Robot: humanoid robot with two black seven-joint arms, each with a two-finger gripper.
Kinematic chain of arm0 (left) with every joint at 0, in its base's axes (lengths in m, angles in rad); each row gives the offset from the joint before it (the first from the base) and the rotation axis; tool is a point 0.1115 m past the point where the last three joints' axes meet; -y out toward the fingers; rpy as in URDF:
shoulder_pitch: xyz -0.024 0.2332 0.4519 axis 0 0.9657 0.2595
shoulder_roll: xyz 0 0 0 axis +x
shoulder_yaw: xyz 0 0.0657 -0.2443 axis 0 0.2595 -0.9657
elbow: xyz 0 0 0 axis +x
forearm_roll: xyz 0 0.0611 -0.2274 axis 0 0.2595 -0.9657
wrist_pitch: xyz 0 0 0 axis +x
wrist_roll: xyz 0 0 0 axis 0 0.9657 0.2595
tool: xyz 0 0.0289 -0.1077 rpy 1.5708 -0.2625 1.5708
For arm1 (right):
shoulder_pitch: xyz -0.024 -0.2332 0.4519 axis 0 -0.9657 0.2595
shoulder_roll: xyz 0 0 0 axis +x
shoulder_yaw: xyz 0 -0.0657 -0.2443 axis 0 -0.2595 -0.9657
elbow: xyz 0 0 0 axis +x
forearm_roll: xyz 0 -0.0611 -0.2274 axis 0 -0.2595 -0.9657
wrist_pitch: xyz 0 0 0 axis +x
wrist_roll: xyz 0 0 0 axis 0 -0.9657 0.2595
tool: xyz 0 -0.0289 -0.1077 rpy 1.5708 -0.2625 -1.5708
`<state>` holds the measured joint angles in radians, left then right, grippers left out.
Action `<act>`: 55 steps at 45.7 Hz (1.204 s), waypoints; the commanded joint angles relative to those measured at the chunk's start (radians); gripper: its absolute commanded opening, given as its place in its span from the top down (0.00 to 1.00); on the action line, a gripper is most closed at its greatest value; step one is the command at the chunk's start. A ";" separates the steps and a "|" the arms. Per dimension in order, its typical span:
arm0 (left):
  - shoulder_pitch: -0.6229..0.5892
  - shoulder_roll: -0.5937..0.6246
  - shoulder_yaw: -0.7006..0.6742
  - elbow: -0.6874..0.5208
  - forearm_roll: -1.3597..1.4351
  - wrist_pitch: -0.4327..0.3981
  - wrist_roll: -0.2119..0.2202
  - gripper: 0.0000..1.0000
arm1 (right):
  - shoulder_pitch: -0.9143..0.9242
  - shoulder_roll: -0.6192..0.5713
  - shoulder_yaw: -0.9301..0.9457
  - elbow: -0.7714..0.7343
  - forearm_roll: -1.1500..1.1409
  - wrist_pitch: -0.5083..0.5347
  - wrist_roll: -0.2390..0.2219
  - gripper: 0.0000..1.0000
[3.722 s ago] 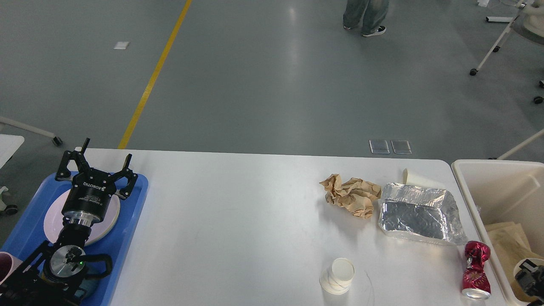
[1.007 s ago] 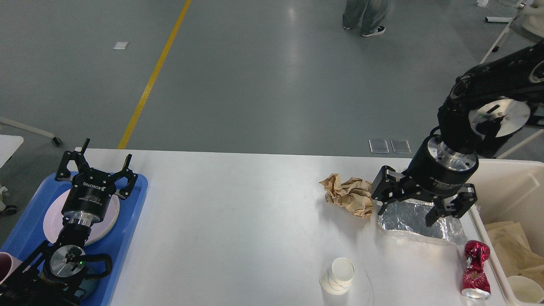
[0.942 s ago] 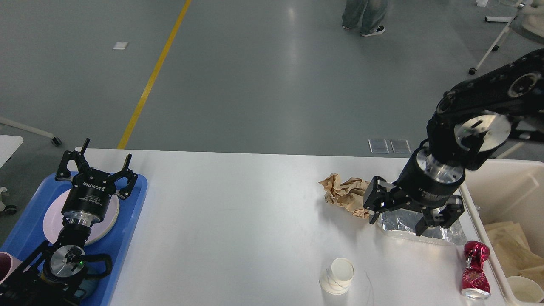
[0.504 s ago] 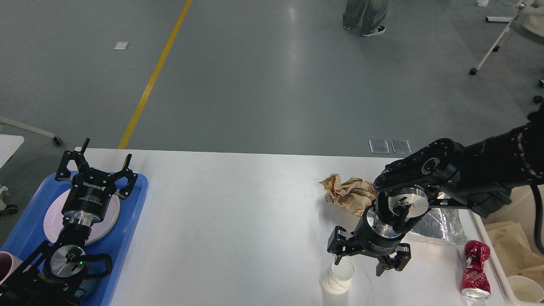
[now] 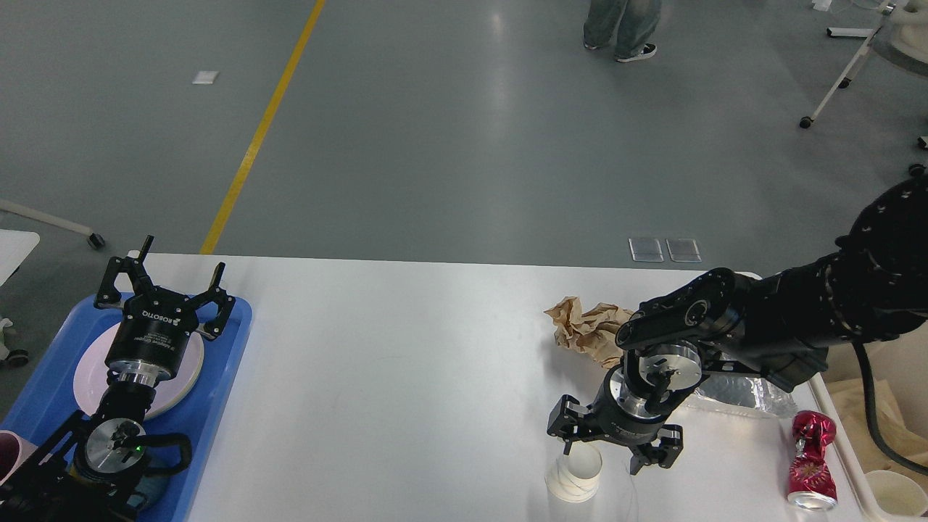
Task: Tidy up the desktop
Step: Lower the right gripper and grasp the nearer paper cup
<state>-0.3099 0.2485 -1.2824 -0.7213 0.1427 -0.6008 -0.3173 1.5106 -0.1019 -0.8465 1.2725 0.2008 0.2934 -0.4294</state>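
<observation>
Reading ROBOTIQ on left end effector (image 5: 163, 290), wide | right end effector (image 5: 607, 453) wide over paper cup (image 5: 574, 475) | desktop (image 5: 406, 391)

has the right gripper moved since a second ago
Yes. The right gripper has swung left and toward the near edge of the desktop, away from the foil tray, and now hangs with open jaws over the paper cup.

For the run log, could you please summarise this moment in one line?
right gripper: open, over paper cup | left gripper: open, above blue tray | desktop: crumpled paper, crushed can
</observation>
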 commanded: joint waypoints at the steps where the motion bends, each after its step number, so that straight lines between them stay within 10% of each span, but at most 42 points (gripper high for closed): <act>1: 0.000 0.000 0.000 0.000 0.000 -0.001 0.000 0.04 | -0.003 0.002 0.010 -0.007 0.006 -0.002 0.000 0.01; 55: 0.000 0.000 0.000 0.000 0.000 -0.001 0.000 0.04 | -0.110 0.018 0.040 -0.025 0.009 -0.151 0.003 0.10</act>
<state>-0.3099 0.2485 -1.2824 -0.7214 0.1427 -0.6009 -0.3173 1.4126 -0.0894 -0.8064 1.2582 0.2102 0.1479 -0.4274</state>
